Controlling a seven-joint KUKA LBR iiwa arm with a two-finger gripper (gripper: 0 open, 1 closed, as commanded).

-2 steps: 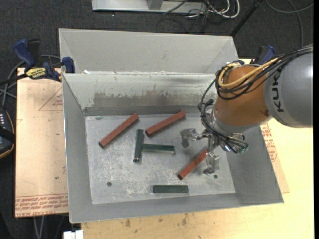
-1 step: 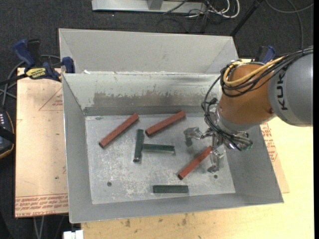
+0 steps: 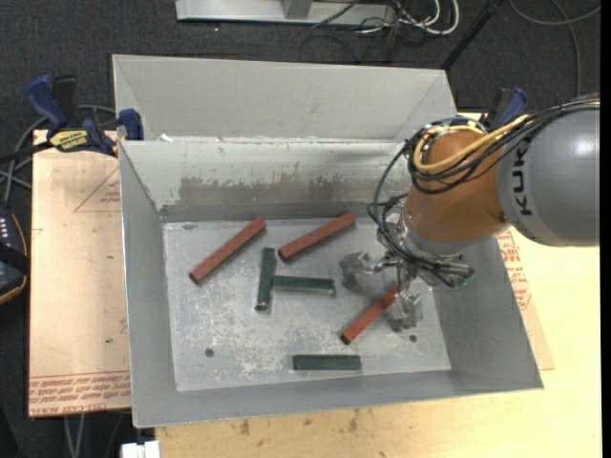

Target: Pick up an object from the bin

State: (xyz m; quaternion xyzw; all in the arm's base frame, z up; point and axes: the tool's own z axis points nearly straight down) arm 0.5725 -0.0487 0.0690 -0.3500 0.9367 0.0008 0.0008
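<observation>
In the camera view the grey metal bin point(image 3: 143, 256) holds six loose bars on its floor: three red-brown and three dark green.

Of the red-brown bars, the first red-brown bar point(image 3: 227, 250) lies slanted in the upper left of the floor. The second red-brown bar point(image 3: 317, 236) lies slanted at upper centre, just below the back wall. The third red-brown bar point(image 3: 366, 321) lies slanted at the lower right.

Of the green ones, the upright green bar point(image 3: 264, 278) stands lengthwise at centre. The level green bar point(image 3: 307, 284) runs rightward from its side, and the two make a rough T; whether they touch is hard to tell. The lone green bar point(image 3: 326, 362) lies flat near the front edge, well apart from the others. A small dark speck point(image 3: 209, 353) at the lower left is too small to identify.

The gripper point(image 3: 391, 290) is down at the right of the floor, right at the upper end of the third red-brown bar. That end runs in under the metal parts and is hidden. The orange cover point(image 3: 453, 184) and looped cables point(image 3: 449, 153) above hide much of the gripper, so I cannot tell whether it is apart, together or clamped on the bar. The grey arm point(image 3: 563, 189) is cut off by the right edge of the frame.
</observation>
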